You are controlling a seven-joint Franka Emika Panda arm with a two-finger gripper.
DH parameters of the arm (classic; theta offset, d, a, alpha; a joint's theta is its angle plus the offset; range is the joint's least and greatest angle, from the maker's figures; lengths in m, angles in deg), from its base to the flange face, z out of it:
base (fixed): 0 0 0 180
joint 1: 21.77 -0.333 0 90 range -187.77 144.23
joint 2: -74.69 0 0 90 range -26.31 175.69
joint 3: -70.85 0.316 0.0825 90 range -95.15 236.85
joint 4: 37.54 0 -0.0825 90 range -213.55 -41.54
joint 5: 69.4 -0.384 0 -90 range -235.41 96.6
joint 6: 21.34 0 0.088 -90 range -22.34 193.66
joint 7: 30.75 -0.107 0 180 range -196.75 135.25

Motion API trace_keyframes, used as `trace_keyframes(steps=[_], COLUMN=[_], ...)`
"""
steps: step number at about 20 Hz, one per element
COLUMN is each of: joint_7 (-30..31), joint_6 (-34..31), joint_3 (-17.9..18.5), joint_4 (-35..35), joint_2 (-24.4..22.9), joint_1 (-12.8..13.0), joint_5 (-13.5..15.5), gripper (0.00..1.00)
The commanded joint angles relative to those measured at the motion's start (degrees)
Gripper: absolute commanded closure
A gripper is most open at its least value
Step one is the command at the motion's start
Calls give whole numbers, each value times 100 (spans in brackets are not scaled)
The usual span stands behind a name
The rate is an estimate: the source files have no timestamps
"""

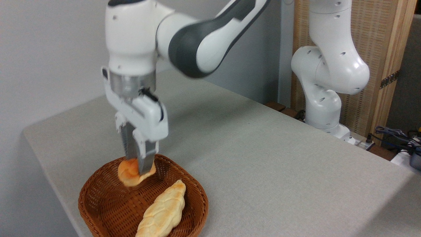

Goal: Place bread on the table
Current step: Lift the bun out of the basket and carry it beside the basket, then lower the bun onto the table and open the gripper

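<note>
Hand (137, 168) is gripping the bun (131, 174) over the basket (98, 197), at 12 o'clock of the braided loaf (162, 210); table (263, 158) is sitting underneath.

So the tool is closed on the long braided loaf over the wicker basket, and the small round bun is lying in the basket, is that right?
Not quite, it is the other way round. The camera view shows the tool closed on the small round bun over the wicker basket, while the long braided loaf lies in the basket.
</note>
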Motion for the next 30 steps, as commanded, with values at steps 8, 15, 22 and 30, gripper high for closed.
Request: trace_keyframes(steps=[8,15,22,30], joint_7=[-1006,-997,-997,-795], joint_6=[-1215,-703,-755,-1843], joint_3=[153,153,144,144], joint_4=[-1580,-2249,-2259,-970], joint_2=[-1537,-1502,-1519,-1599], joint_1=[500,773,773,546], joint_5=[84,-373,-373,-347], gripper=[43,0,0,0])
